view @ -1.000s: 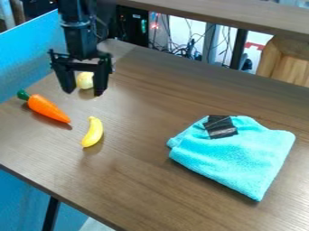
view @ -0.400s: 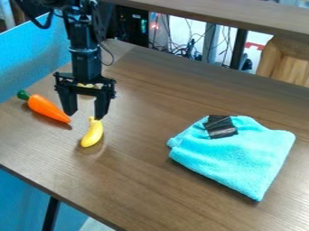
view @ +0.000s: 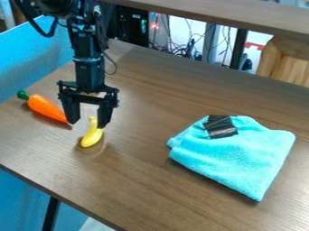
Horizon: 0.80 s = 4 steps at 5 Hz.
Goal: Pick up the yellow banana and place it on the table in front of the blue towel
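The yellow toy banana [view: 91, 137] lies on the brown wood-grain bench [view: 151, 167], its stem pointing away from the camera and its rounded end toward the near edge. Right at its stem end hangs the black gripper [view: 87, 125], pointing down. The jaws are spread apart, with the stem showing between their tips; one tip overlaps the banana's right side in the view, and whether it touches cannot be told. Beyond the banana, a small patch of a pale yellow thing [view: 91, 94] shows through the gripper's frame, mostly hidden.

To the left of the banana and a little farther back lies an orange toy carrot [view: 46, 107], its green top away from the banana and its narrow tip near the other jaw. Well to the right of the banana is a folded turquoise cloth [view: 232, 153], with a black patch [view: 221, 127] near its far edge.

Behind the banana, past the far side of the bench, are tangled cables [view: 181, 48] and a dark casing [view: 133, 26]. A blue panel [view: 36, 56] stands beyond the carrot.
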### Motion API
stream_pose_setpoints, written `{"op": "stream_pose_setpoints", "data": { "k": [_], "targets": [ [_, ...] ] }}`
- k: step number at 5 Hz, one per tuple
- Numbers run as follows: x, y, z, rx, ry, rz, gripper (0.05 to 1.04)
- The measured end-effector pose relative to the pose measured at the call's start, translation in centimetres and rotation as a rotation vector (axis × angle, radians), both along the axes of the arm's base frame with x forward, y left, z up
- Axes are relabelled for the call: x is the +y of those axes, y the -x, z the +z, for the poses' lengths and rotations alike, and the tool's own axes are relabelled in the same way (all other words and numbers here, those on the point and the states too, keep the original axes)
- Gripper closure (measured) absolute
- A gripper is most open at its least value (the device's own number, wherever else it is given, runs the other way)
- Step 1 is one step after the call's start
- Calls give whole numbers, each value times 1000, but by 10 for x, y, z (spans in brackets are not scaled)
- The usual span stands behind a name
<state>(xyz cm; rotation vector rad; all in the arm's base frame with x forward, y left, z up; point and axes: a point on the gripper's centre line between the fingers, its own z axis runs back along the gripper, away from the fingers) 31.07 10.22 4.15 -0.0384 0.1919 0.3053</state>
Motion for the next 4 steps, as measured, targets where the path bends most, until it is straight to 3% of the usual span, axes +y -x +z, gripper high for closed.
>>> {"op": "stream_pose_setpoints", "data": {
  "k": [3, 4],
  "targets": [
    [-3, 0, -19, 31, 29, 16, 122],
    [-4, -3, -19, 8, 38, 32, 412]
  ]
}}
